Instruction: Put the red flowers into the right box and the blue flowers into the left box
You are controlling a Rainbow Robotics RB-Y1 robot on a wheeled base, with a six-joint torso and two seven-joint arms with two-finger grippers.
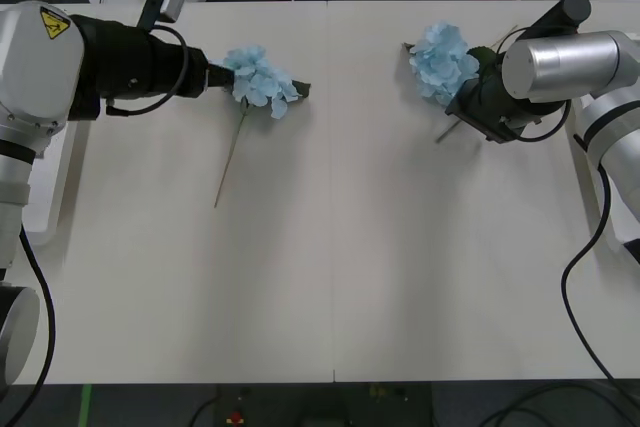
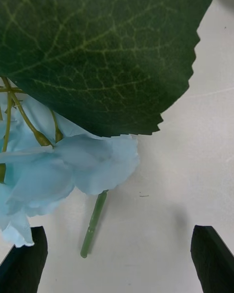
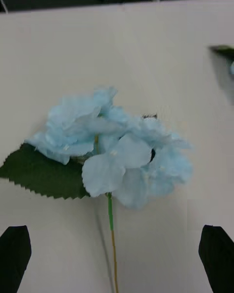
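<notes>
Two blue flowers lie on the white counter (image 1: 330, 277) in the upper part of the front view. The left blue hydrangea (image 1: 258, 77) sits upper left, its thin stem (image 1: 230, 162) running down toward the frame's middle; the left end effector (image 1: 215, 77) is just beside its head, black fingers (image 3: 14, 254) spread apart and holding nothing. The right blue hydrangea (image 1: 443, 60) lies upper right, near the counter's far edge, with the right end effector (image 1: 478, 97) close over its broad green leaf (image 2: 97, 44), fingers (image 2: 212, 256) likewise apart. Between the two flowers, and across the whole lower half, the counter is open.
</notes>
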